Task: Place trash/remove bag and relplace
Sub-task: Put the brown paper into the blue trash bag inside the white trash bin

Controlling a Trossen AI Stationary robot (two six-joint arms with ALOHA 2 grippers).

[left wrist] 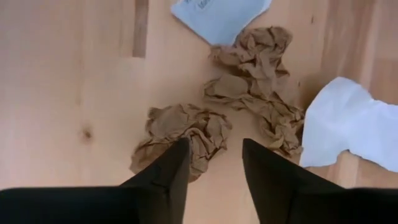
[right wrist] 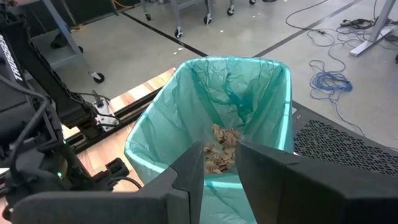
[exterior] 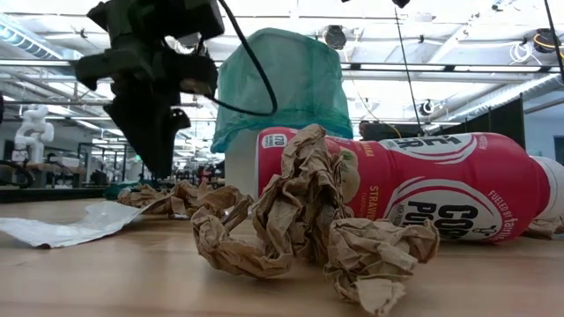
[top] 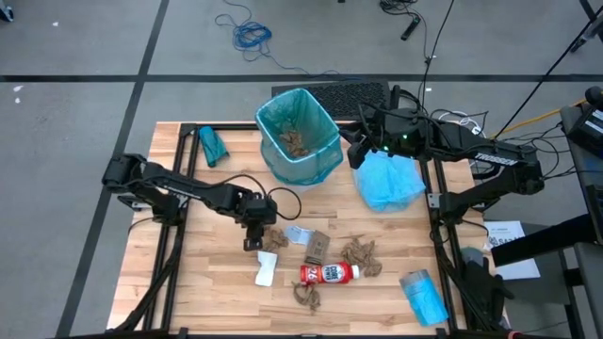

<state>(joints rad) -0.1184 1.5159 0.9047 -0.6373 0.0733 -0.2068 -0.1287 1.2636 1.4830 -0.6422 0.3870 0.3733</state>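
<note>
Near the middle of the wooden tabletop (top: 198,282), the left pincer (top: 256,229) hangs low with its two dark fingers (left wrist: 168,177) parted and nothing between them; one crumpled brown paper wad (left wrist: 180,134) lies just under and ahead of the fingertips, partly between them in the left wrist view, though contact cannot be told. Just beyond that wad lies a second, stringier paper wad (left wrist: 258,93), and past it a pale blue scrap (left wrist: 217,15); a white packet (left wrist: 348,124) lies just beside the pincer on its other side. From above, four brown paper wads can be counted on the tabletop: the ones by the left pincer (top: 273,235), a larger one (top: 360,254) farther off toward the right arm's side, and one at the near edge (top: 306,297). A flat brown paper piece (top: 317,247) lies between them. One red-and-white labelled bottle (top: 329,273) lies on its side near the pincer, toward the near edge. One bin lined with a teal bag (top: 300,137) stands well beyond the left pincer, with more brown wads inside (right wrist: 219,149). The right pincer (right wrist: 217,168) hovers beside the bin's rim, fingers slightly apart and holding nothing. Beside it rests one bunched light blue bag (top: 388,181); a folded teal bag (top: 213,146) and another folded blue bag (top: 424,294) lie at the tabletop's edges.
</note>
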